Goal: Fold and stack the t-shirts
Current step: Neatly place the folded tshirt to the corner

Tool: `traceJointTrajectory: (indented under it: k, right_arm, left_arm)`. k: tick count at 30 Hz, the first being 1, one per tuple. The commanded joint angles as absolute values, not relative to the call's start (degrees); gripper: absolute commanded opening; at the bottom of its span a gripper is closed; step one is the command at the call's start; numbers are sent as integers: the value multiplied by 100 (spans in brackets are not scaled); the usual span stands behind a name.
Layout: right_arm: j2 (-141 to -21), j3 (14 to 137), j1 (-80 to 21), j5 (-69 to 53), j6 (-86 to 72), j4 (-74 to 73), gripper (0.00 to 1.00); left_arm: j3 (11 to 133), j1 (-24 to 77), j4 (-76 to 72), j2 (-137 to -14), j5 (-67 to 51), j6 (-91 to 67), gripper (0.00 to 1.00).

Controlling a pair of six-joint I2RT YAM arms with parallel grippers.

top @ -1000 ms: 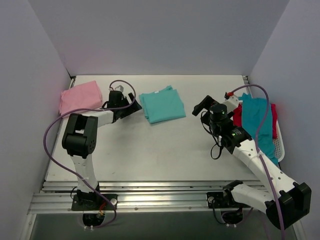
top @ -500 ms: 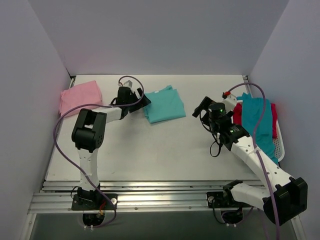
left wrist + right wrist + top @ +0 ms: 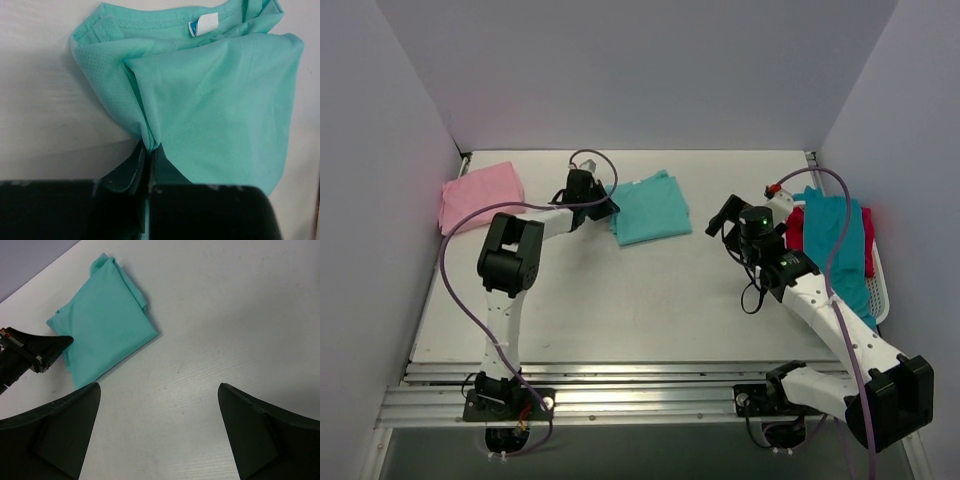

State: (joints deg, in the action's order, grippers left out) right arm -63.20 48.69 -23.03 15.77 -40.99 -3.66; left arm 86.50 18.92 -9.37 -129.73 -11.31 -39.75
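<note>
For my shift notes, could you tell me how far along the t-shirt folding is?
Done: the pink t-shirt lies folded at the far left, and the mint t-shirt is folded too. In hand: the left hand is shut on its edge, probably to stack it; the right hand is open and empty. Left: the teal-blue t-shirt and red t-shirt heaped at the right.

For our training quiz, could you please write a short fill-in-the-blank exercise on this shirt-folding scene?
1. The left gripper is ___ on the mint shirt at its edge.
2. The right gripper hangs ___ above the table.
3. The folded pink shirt lies at the table's far ___ corner.
4. The mint shirt's neck label is ___.
Missing words: shut; open; left; white.
</note>
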Motion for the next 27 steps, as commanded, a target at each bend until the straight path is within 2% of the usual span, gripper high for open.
traceJointTrajectory:
  k: [1, 9, 22, 27]
  right_arm:
    - [-6117, 4799, -2250, 1424, -4043, -229, 100]
    - [-5933, 4615, -2250, 1117, -4017, -62, 100]
    - [-6091, 4395, -2232, 528, -3999, 351, 100]
    - [-6240, 4394, -2232, 413, -3999, 439, 100]
  left_arm:
    - [9192, 1714, -239, -13017, -1002, -3587, 2]
    - [10895, 1029, 2046, -12489, 86, -2313, 2]
    - [14148, 176, 4587, -13342, 730, -1178, 2]
    - [14283, -290, 4764, -13166, 756, -1134, 2]
